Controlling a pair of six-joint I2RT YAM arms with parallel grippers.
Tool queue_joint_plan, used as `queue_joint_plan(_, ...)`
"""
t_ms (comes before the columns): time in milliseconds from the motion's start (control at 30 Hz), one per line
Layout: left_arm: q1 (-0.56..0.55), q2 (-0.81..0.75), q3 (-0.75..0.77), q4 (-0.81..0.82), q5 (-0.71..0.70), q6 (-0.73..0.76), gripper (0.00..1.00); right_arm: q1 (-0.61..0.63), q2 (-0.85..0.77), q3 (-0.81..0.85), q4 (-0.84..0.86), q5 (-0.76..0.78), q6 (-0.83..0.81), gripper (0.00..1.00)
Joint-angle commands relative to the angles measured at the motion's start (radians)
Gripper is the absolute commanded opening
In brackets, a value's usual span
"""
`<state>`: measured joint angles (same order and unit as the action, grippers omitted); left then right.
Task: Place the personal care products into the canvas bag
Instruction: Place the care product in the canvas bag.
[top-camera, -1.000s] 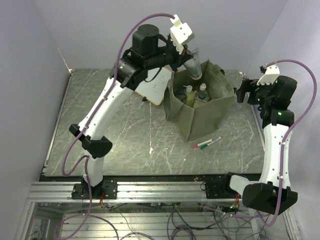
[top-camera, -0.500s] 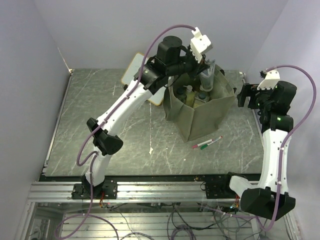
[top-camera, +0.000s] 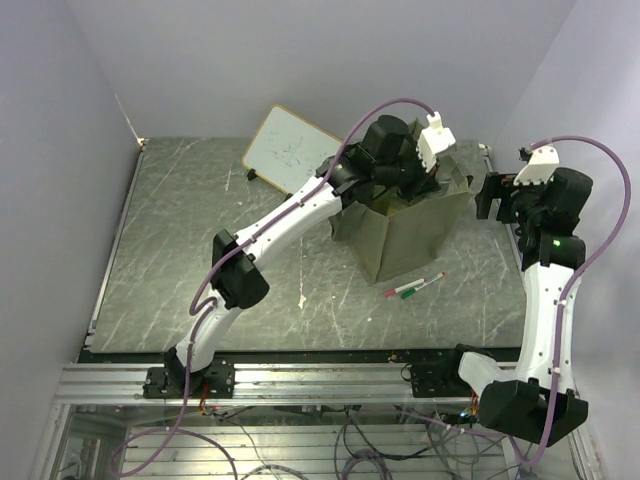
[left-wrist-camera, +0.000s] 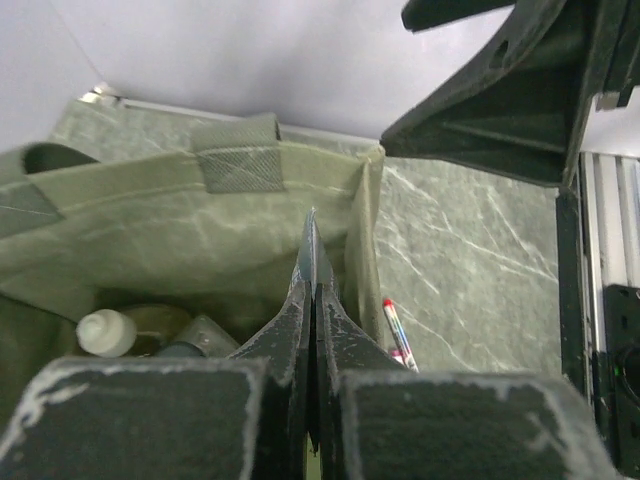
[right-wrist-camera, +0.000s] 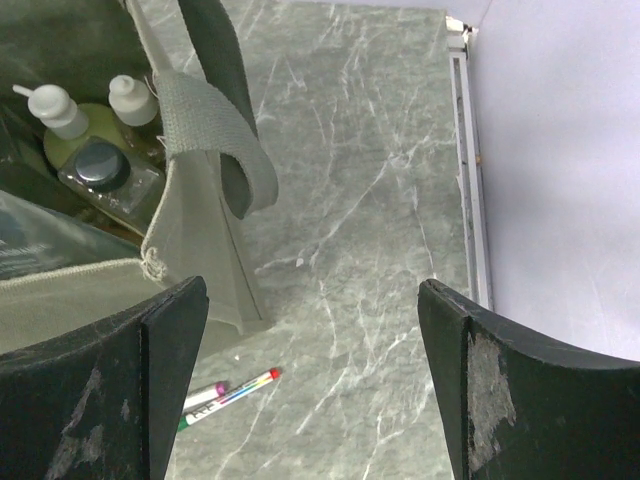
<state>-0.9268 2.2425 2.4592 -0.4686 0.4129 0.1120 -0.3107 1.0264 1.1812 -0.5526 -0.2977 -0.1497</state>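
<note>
A wood-framed whiteboard (top-camera: 290, 150) sits at the far side of the marbled grey-green tabletop (top-camera: 200, 230), well left of the left gripper (left-wrist-camera: 313, 235). Two marker pens (top-camera: 415, 287), one red and one green, lie side by side, nearer the bases than the right gripper (right-wrist-camera: 310, 295) and to its left.

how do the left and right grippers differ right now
The left gripper is shut, its fingers pressed together; the right gripper is wide open with nothing between its fingers. The left gripper hangs over the canvas bag's opening; the right gripper hangs beside the bag, over the table. Both have dark two-finger jaws.
</note>
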Motion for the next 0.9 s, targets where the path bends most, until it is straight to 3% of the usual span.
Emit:
queue_joint_plan(0,-0.004,0.006,-0.001,0.071,0.098,0.004,0.07,-0.011,-0.02,-0.025,0.0,0.007,-0.012,0.86)
queue_joint_plan(400,-0.031,0.074,-0.027,0.029,0.15,0.038,0.1,-0.013,-0.045,-0.041,-0.013,0.009,-0.033,0.86)
queue_joint_plan(733,-0.031,0.048,-0.014,0.023,0.144,0.062,0.5,-0.013,-0.046,-0.049,-0.008,0.003,-0.037,0.86)
queue_joint_plan(867,-0.029,0.008,-0.015,0.014,0.118,0.077,0.57,-0.013,-0.043,-0.043,-0.009,0.0,-0.037,0.86)
